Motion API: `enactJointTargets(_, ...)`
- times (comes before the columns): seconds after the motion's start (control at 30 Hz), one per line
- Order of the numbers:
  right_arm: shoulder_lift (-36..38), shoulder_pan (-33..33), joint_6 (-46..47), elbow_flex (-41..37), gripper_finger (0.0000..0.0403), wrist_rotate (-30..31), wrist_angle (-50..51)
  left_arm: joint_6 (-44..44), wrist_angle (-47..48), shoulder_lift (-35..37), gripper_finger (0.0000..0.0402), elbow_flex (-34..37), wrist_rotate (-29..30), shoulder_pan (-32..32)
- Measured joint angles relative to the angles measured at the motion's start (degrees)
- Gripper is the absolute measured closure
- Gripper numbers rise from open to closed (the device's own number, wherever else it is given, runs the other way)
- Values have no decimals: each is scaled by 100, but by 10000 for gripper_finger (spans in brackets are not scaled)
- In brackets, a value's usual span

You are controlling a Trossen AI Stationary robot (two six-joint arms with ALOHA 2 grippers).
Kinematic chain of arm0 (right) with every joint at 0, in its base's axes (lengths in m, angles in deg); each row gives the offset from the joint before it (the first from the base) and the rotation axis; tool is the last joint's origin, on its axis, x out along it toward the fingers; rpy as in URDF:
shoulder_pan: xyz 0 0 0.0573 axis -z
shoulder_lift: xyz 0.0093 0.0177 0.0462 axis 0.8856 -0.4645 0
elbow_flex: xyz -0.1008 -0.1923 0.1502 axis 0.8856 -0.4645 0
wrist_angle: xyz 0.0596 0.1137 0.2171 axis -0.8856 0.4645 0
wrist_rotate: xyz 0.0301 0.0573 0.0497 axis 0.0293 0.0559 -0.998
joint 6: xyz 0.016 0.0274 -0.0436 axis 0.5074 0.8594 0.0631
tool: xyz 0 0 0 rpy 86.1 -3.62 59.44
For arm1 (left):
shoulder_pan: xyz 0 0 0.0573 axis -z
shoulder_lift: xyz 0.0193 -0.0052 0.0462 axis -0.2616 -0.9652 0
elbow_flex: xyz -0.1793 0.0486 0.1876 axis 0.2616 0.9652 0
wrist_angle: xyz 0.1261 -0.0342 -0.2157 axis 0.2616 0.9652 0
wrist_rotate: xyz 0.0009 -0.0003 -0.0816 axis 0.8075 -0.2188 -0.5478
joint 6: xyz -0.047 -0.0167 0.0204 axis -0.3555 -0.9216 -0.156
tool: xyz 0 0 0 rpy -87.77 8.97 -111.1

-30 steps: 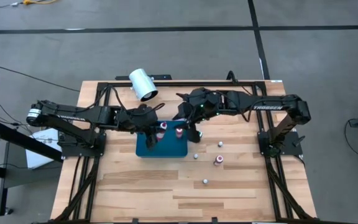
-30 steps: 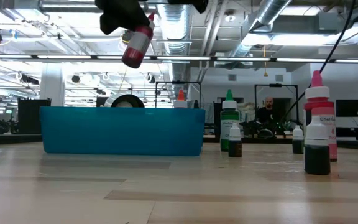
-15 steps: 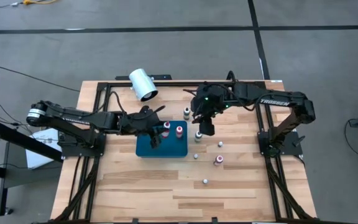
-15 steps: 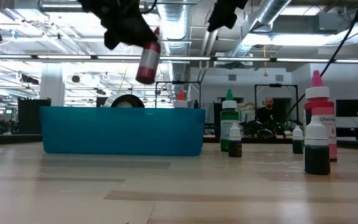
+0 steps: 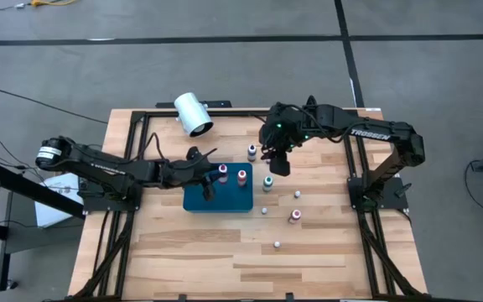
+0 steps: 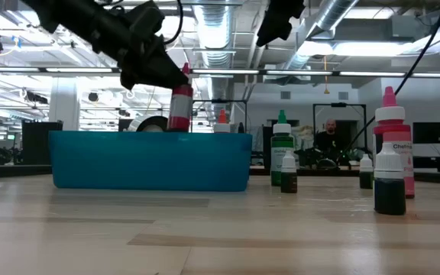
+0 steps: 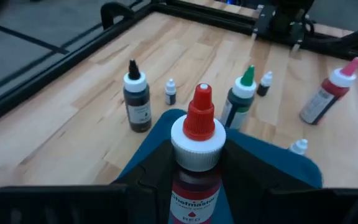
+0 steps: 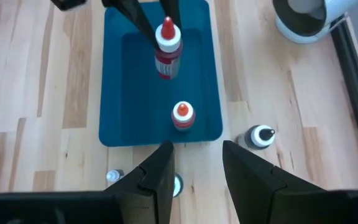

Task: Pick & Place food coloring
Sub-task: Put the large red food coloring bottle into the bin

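High view first: my left gripper [image 5: 209, 177] is clamped on a red-capped bottle [image 5: 222, 171] of food coloring, holding it upright over the teal tray [image 5: 198, 200]. Seen from the low view, that bottle [image 6: 179, 107] hangs with its base at about the tray's rim. A second red-capped bottle [image 5: 241, 177] already stands inside the tray. My right gripper [image 5: 277, 161] hovers above the table just beyond the tray's right end, its fingers [image 8: 157, 175] spread apart with nothing between them. A black-capped bottle [image 5: 251, 153] and a green-capped bottle [image 5: 267, 182] stand on the wood near it. A pink-capped bottle [image 5: 294, 216] stands farther right, and small whitish pieces [image 5: 276, 245] are scattered across the boards. A white cylinder [image 5: 193, 114] lies at the table's far edge.
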Motion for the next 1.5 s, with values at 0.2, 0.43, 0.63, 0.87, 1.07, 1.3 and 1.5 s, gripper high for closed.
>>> enactJointTargets(0.2, -6, -100, 163, -331, 280, -7, -530, 23, -598, 0, 298, 367, 104, 0)
enactJointTargets(0.43, -15, -162, 393, -850, 280, -7, -994, 23, -961, 0, 298, 569, 166, -26)
enactJointTargets(0.63, -6, -164, 505, -1059, 280, -9, -1148, -90, -1182, 0, 298, 906, 467, -26)
enactJointTargets(0.87, -7, -162, 612, -1126, 280, -9, -1232, -481, -1178, 0, 298, 1206, 585, -9)
enactJointTargets(1.07, -7, -125, 658, -1126, 280, -11, -1212, -677, -1202, 18, 298, 1380, 1019, 156)
enactJointTargets(1.3, -7, -86, 664, -1126, 280, -7, -1178, -962, -998, 430, 298, 1558, 1565, 565)
enactJointTargets(1.5, -7, -48, 664, -1126, 280, -9, -1182, -1436, 216, 1076, 298, 1558, 2123, 868)
